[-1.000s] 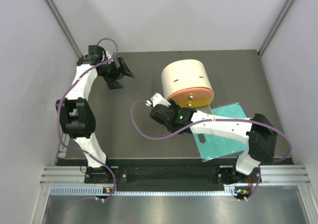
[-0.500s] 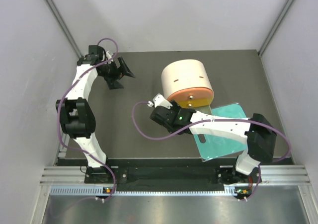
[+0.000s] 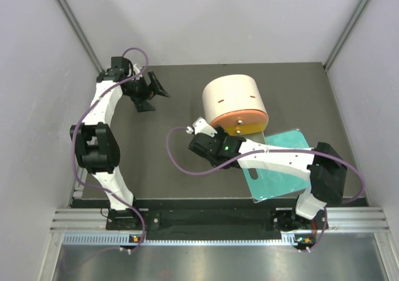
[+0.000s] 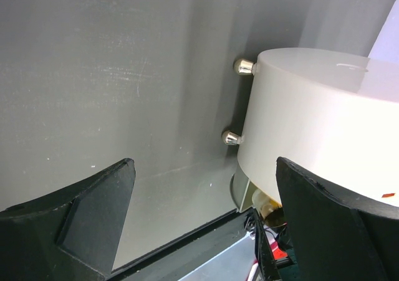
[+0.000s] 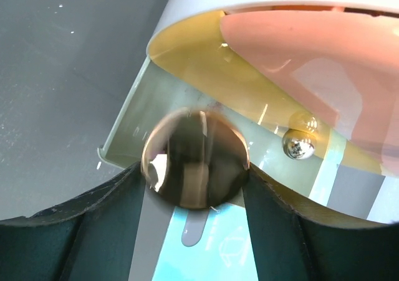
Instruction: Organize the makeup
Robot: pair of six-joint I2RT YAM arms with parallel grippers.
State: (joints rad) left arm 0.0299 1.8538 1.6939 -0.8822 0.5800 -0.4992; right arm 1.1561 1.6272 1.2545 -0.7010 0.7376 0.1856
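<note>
My right gripper [image 5: 195, 172] is part open around a round metal knob. The knob is on the open pale drawer [image 5: 134, 122] under the big cream-and-orange cylindrical box [image 5: 293, 50]. In the top view the right gripper [image 3: 225, 131] sits at the box's [image 3: 235, 100] front edge, and the knob is hidden there. My left gripper [image 3: 153, 91] is open and empty at the back left, its fingers [image 4: 81, 212] spread wide, and the box [image 4: 312, 119] lies to its right. The two tubes and the rectangular piece are out of view.
A flat teal board [image 3: 287, 169] lies under my right arm, and shows below the knob in the right wrist view [image 5: 218, 250]. A shiny metal knob [image 5: 297, 145] sits on the drawer front. Two metal studs [image 4: 244, 65] stick out of the box's side.
My right gripper has edged slightly toward the box. The left arm has not moved.
</note>
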